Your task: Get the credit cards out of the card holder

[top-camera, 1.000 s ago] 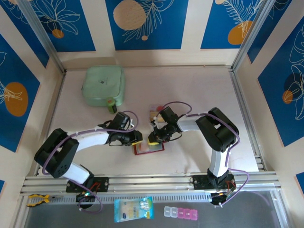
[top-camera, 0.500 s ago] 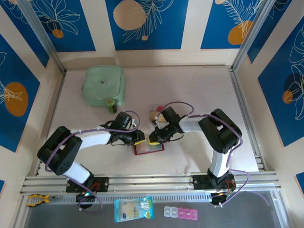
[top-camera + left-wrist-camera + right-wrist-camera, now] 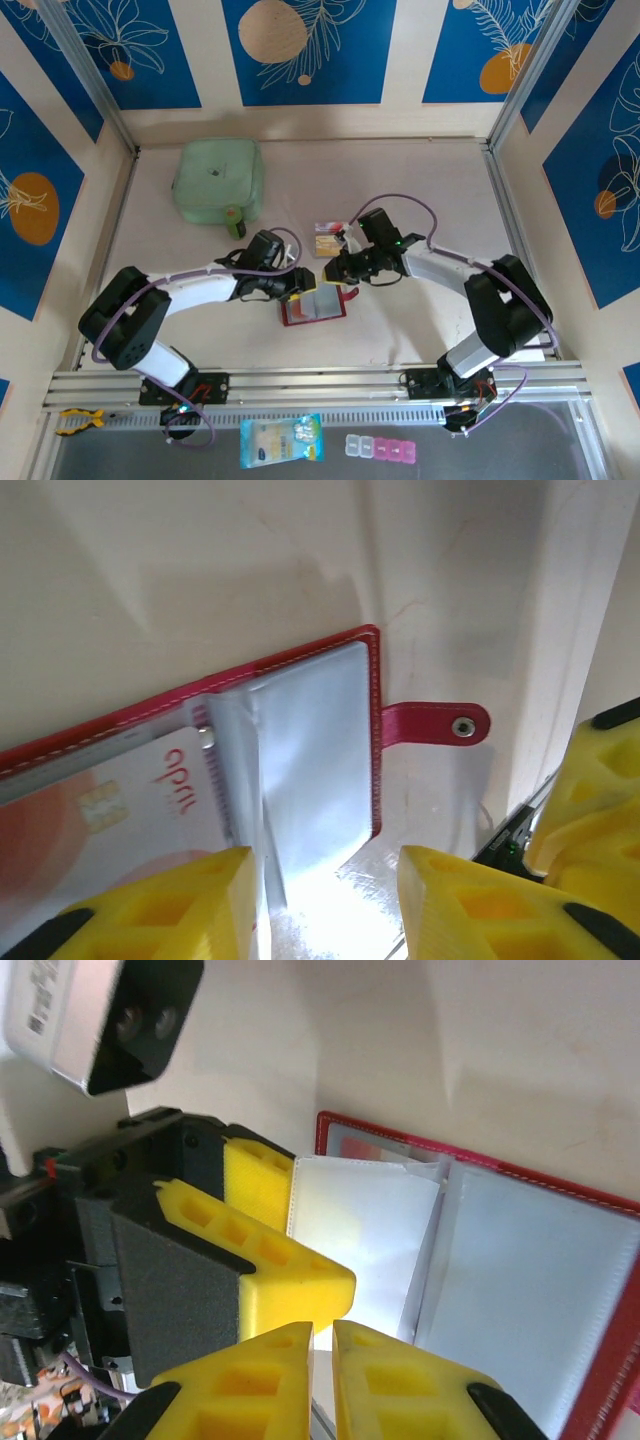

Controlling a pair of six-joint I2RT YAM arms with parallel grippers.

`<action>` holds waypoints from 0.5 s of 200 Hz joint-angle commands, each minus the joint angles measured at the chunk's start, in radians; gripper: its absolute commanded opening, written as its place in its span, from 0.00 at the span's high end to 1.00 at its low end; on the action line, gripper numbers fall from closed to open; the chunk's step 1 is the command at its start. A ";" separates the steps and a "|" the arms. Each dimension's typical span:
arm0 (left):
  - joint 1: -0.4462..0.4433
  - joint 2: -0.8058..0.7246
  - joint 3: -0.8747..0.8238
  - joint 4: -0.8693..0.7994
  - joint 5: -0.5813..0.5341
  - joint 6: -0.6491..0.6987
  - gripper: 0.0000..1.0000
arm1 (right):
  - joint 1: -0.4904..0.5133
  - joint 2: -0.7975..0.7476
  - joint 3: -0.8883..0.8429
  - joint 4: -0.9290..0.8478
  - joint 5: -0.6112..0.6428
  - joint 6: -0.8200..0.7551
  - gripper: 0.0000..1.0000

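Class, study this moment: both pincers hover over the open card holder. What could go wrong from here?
1. The left pincer stands open astride a clear pocket leaf, not the chip card; closing may crease the leaf or lift the red card holder.
2. The right pincer sits close beside it; the two could clash.

The card holder [image 3: 314, 310] was coloured red, its pockets [image 3: 315, 730] greyish clear. A pale card [image 3: 120, 800] was printed in red. The gripper fingers [image 3: 150, 910] were coloured yellow, the pouch [image 3: 218, 180] pale green.
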 commanded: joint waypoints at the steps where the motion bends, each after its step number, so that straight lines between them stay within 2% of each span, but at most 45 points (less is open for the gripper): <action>1: -0.027 -0.009 0.047 -0.038 0.011 -0.007 0.55 | -0.027 -0.062 -0.026 -0.071 0.019 0.005 0.86; 100: -0.107 0.175 0.207 -0.020 0.021 -0.013 0.52 | -0.107 -0.180 -0.037 -0.190 0.022 -0.030 0.80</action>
